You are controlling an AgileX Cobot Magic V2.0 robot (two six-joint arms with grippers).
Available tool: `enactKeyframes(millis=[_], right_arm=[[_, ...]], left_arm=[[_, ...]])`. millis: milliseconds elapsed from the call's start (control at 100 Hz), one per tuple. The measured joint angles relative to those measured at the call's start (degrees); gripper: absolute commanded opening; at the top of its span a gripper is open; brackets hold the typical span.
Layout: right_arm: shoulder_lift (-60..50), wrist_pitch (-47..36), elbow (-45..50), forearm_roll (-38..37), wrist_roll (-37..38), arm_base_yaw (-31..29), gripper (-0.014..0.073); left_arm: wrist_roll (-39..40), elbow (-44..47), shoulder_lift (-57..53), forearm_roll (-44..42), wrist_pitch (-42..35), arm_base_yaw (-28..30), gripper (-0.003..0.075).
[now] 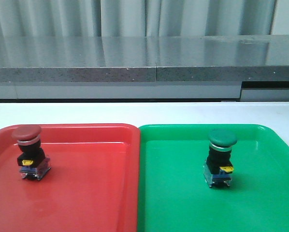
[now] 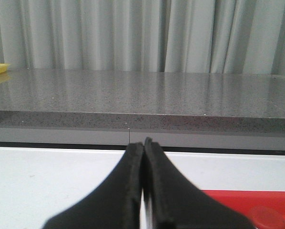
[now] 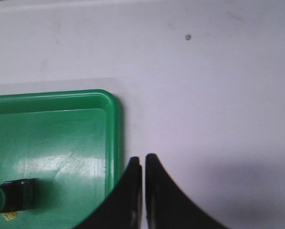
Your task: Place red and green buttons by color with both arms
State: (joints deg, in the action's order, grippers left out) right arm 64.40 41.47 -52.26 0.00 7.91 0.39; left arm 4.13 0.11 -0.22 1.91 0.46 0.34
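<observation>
**Mira:** Nearest to the front camera are the two big flat plastic trays, the red tray (image 1: 86, 203) in the lower left of the frame and the green tray (image 1: 260, 203) in the lower right, touching along their inner rims. Where are the buttons?

**Jonas:** One small push-button with a dark-red mushroom cap (image 1: 28, 152), silver collar and black body stands upright at the left side of the red tray. Its twin with the green cap (image 1: 222, 157) stands upright on the green tray, well right of the middle of the frame. Each one sits already on the tray of its own colour, so I judge the sorting is finished or nearly so.

**Mira:** And the grippers?

**Jonas:** No arm shows in the front view. In the left wrist view the black two-fingered left gripper (image 2: 143, 148) has its fingers pressed together, with nothing between them. The right gripper (image 3: 143, 162) is the same: only a thin slit, and it holds nothing.

**Mira:** Which way do the buttons lie from them?

**Jonas:** In the lower right corner of the left wrist view I see a bit of the red tray with the dark-red cap on it, beside the fingers and apart from them. In the lower left corner of the right wrist view the green button lies across the tray rim from the fingers, also apart. So each arm is nearer to its own colour, and both stand clear of the trays.
</observation>
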Motion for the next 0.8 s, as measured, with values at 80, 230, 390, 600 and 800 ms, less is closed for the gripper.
enactKeyframes(millis=[80, 230, 390, 600, 800], right_arm=[[-2.6, -0.9, 2.5, -1.3, -0.2, -0.7, -0.006], [-7.3, -5.2, 6.6, -2.2, -0.4, -1.0, -0.006], [-13.6, -11.1, 12.0, -2.3, -0.4, -1.0, -0.006], [-22.3, -20.4, 20.6, -2.4, -0.4, -1.0, -0.0064], [-31.6, -28.2, 29.1, -2.4, -0.6, -1.0, -0.0064]], left_arm=[[0.0, 0.0, 0.0, 0.0, 0.0, 0.0, -0.002], [0.0, 0.0, 0.0, 0.0, 0.0, 0.0, -0.002], [0.0, 0.0, 0.0, 0.0, 0.0, 0.0, -0.002], [0.0, 0.0, 0.0, 0.0, 0.0, 0.0, -0.002], [0.0, 0.0, 0.0, 0.0, 0.0, 0.0, -0.002]])
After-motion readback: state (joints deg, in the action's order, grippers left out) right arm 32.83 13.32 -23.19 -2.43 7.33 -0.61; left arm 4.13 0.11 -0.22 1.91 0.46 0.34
